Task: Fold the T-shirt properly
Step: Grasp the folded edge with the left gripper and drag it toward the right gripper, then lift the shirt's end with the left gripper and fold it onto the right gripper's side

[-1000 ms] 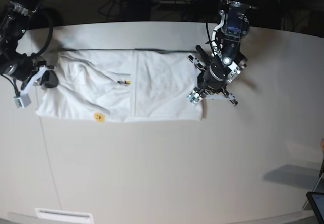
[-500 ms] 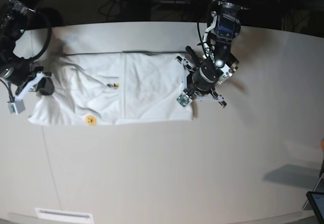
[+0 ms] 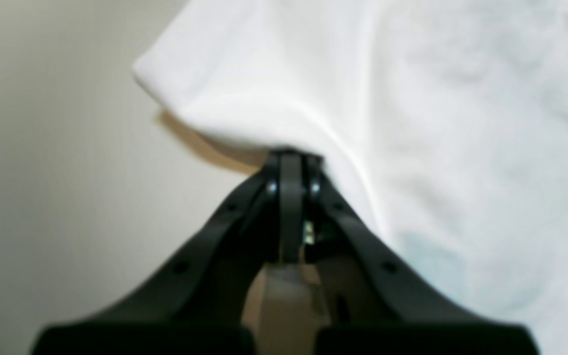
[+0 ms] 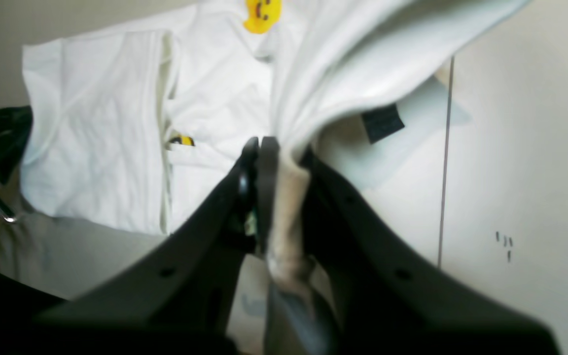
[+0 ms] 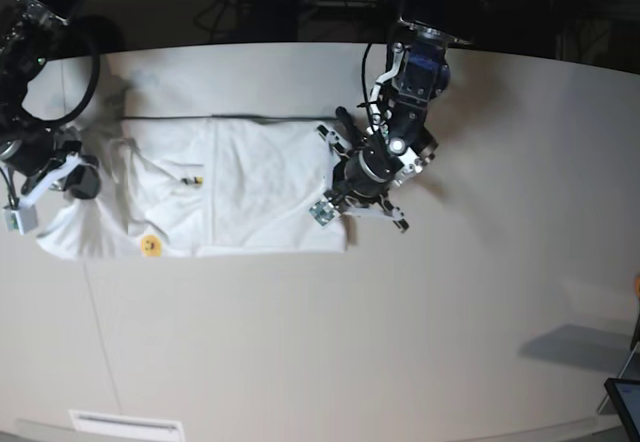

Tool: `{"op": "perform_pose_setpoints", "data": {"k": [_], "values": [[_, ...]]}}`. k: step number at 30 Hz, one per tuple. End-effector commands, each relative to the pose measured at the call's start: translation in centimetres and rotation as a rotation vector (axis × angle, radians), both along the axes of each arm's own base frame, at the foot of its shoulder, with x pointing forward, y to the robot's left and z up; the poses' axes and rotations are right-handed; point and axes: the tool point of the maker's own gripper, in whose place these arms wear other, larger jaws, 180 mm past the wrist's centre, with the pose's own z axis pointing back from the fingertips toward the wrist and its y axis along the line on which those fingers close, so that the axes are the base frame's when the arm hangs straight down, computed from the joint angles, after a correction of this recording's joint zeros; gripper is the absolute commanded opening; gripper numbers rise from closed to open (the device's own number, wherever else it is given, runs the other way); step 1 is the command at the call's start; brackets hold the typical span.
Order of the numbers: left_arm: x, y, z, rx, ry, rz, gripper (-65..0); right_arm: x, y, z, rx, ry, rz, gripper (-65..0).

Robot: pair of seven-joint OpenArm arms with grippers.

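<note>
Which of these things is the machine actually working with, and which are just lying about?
In use:
- T-shirt, white, spread on the table
- left gripper, shut on its edge
- right gripper, shut on its other end

Just there:
- table
- dark device at the table's corner

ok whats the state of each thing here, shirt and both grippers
T-shirt: partly folded, prints showing, partly lifted off the table, both ends pinched
left gripper: shut on the T-shirt's edge
right gripper: shut on bunched fabric, lifting it
black tag: exposed under the lifted fabric
</note>
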Motion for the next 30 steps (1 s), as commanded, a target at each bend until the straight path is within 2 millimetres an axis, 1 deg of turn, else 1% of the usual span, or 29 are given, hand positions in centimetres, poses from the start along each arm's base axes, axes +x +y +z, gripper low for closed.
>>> {"op": "perform_pose_setpoints", "data": {"k": [1,2,4,5,9,12,14,17,19,21,24,27,30], "values": [[-2.7,-0.7,-2.4,0.039,0.12,-0.046,-65.0,0.9,-0.3,1.4,-0.005,-0.055,-0.004,-65.0],[-2.9,-1.4,-2.6,0.029,0.129,-0.053,-65.0,0.9,-0.3,1.4,-0.005,-0.055,-0.004,-65.0],[-3.1,-2.2,-2.7,0.015,0.14,-0.055,-65.0,0.9,-0.3,1.5,-0.006,-0.059,-0.005,-65.0],[-2.8,-2.7,-2.6,0.011,0.135,-0.061,-65.0,1.0,-0.3,1.8,-0.011,-0.074,-0.008,-65.0],[-2.7,-3.7,-3.0,-0.003,0.156,-0.066,-65.0,1.2,-0.3,3.2,-0.005,-0.103,-0.054,-65.0],[-2.4,-4.2,-3.1,-0.009,0.163,-0.067,-65.0,1.4,-0.5,3.4,0.013,-0.104,-0.088,-65.0],[-2.6,-4.4,-3.4,-0.012,0.174,-0.067,-65.0,1.8,0.4,3.3,0.024,-0.101,-0.075,-65.0],[-2.6,-5.0,-3.2,-0.025,0.173,-0.069,-65.0,2.6,2.2,3.7,0.042,-0.116,-0.056,-65.0],[-2.6,-5.6,-3.0,-0.037,0.172,-0.071,-65.0,3.1,3.6,3.4,0.068,-0.104,-0.062,-65.0],[-2.6,-5.7,-3.0,-0.037,0.174,-0.071,-65.0,3.3,4.5,2.6,0.039,-0.078,-0.067,-65.0],[-2.6,-5.7,-3.0,-0.037,0.175,-0.072,-65.0,3.5,6.7,1.3,-0.048,-0.066,-0.01,-65.0],[-2.6,-5.6,-3.0,-0.035,0.175,-0.073,-65.0,3.5,8.0,0.2,-0.123,-0.049,0.003,-65.0],[-2.6,-5.2,-3.2,-0.025,0.177,-0.072,-65.0,3.2,9.8,-0.6,-0.129,-0.02,0.008,-65.0]]}}
